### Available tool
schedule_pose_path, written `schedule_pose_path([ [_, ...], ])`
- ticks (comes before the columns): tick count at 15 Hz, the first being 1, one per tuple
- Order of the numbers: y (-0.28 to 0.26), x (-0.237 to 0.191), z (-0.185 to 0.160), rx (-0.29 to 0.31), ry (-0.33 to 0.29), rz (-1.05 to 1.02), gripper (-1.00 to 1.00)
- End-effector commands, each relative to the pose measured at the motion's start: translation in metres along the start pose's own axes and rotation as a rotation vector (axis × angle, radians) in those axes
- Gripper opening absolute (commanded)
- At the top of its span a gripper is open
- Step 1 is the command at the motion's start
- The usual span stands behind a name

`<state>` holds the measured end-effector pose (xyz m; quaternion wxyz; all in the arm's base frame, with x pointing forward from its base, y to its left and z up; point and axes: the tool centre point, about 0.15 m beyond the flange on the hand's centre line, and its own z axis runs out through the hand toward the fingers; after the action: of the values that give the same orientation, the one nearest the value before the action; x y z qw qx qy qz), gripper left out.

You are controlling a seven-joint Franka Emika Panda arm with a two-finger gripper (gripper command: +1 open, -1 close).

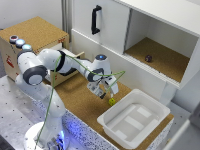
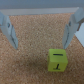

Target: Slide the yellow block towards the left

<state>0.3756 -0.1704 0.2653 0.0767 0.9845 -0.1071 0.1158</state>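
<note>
The yellow block (image 1: pixel 112 101) is a tiny yellow-green cube on the cork surface (image 1: pixel 82 102), close to the white tray's corner. My gripper (image 1: pixel 107 94) hangs just above it, slightly toward the exterior view's left. In the wrist view the yellow block (image 2: pixel 57 60) shows dark line markings on its faces and lies on the cork near one of the fingers (image 2: pixel 73 34). The gripper (image 2: pixel 42 37) is open, its two fingers far apart with nothing held between them, and the block is not touched by either.
A white tray (image 1: pixel 148 107) stands right beside the block on the exterior view's right. Behind is a white cabinet with a black handle (image 1: pixel 95 19) and an open shelf holding a small dark purple ball (image 1: pixel 148 58). A cork-topped box (image 1: pixel 35 31) stands at the back left.
</note>
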Motion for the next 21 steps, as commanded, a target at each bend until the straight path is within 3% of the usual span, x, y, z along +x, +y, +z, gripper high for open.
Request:
schedule_pose_path([
  [1,-0.004,-0.004,-0.004,-0.043,-0.013,-0.003,1.00],
  [3,-0.004,-0.004,-0.004,-0.043,-0.013,-0.003,1.00],
  [4,0.007,0.001,0.000,0.005,0.000,0.006,1.00],
  [8,0.066,0.008,-0.018,0.052,0.056,0.006,1.00],
  [12,0.088,-0.006,-0.032,0.135,0.043,-0.116,1.00],
  [14,0.090,-0.015,-0.044,0.173,0.073,-0.153,1.00],
  [15,0.091,-0.016,-0.052,0.200,0.089,-0.162,-1.00],
  [18,0.088,-0.017,-0.058,0.225,0.101,-0.169,-1.00],
  [21,0.082,-0.019,-0.055,0.208,0.092,-0.151,-1.00],
])
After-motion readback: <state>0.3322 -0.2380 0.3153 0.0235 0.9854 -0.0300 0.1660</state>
